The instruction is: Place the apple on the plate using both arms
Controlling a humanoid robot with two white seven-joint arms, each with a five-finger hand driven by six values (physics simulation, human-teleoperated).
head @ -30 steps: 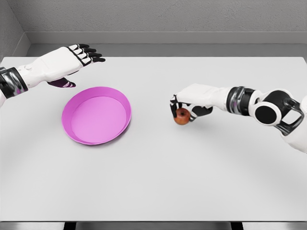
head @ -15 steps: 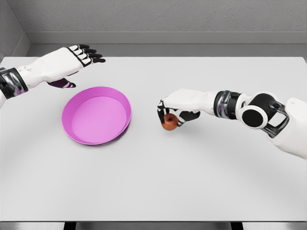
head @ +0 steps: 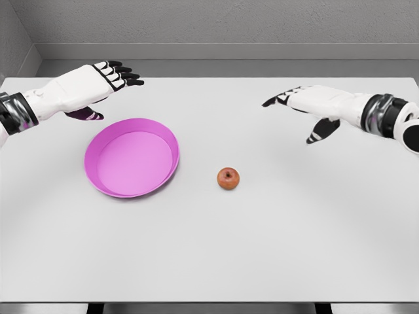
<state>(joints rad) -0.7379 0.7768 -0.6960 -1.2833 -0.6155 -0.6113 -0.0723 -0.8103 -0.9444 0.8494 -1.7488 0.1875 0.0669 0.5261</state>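
A small red apple (head: 228, 178) rests alone on the white table (head: 262, 248), a short way right of the pink plate (head: 131, 157). My right hand (head: 302, 108) hovers above the table at the upper right, well away from the apple, fingers spread and holding nothing. My left hand (head: 105, 84) hangs over the table's far left, just beyond the plate's back rim, also open and holding nothing.
Grey walls close off the back and the left corner. The table's front edge runs along the bottom of the view.
The right hand carried the apple leftward toward the plate, set it down on the table, let go and pulled back up and to the right. The left hand stayed still.
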